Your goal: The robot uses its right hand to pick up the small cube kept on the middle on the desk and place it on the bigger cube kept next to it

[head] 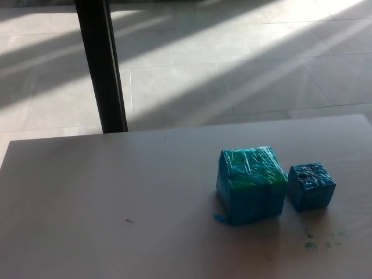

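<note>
Neither hand in view, so finger state cannot be told and no finger-relative position holds; small cube (311, 186) sits on desk (116, 197) just beside bigger cube (251, 185), on its right, likely easing the right-hand reach.

- From my head camera right now, no part of the robot's body shows.
- Neither hand nor forearm is in frame, so I can't describe casing, cables or markings.
</note>
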